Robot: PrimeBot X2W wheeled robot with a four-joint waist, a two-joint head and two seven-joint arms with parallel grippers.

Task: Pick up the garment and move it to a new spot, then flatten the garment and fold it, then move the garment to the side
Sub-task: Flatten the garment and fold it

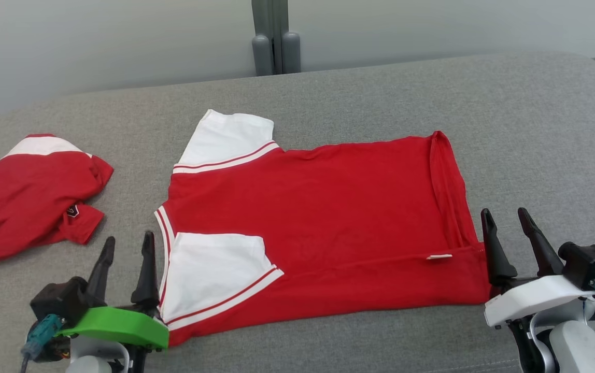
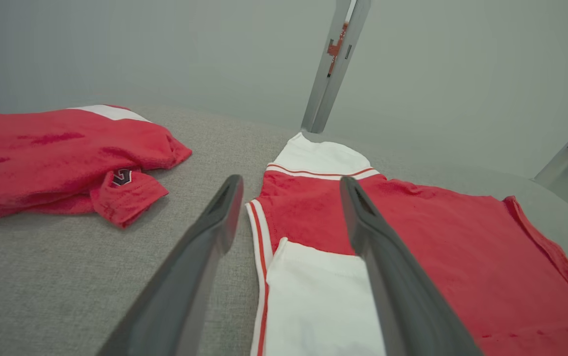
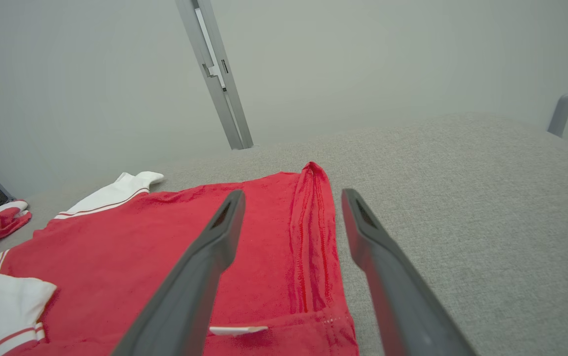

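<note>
The garment (image 1: 328, 207), a red shirt with white sleeves, lies spread flat across the middle of the grey padded surface (image 1: 380, 98). Its near sleeve (image 1: 214, 269) and front edge are folded over onto the body, and a small white tag (image 1: 440, 256) shows at the fold. My left gripper (image 1: 129, 238) stands open just left of the collar end, holding nothing; in the left wrist view the left gripper (image 2: 290, 183) spans the striped collar edge (image 2: 259, 232). My right gripper (image 1: 505, 211) stands open just right of the hem end; the right gripper (image 3: 292, 194) has nothing between its fingers.
A second red and white garment (image 1: 28, 197) lies crumpled at the far left of the surface, also seen as a heap (image 2: 56, 153) in the left wrist view. A grey post (image 1: 275, 36) stands behind the back edge against a pale wall. Bare grey surface extends right of the hem.
</note>
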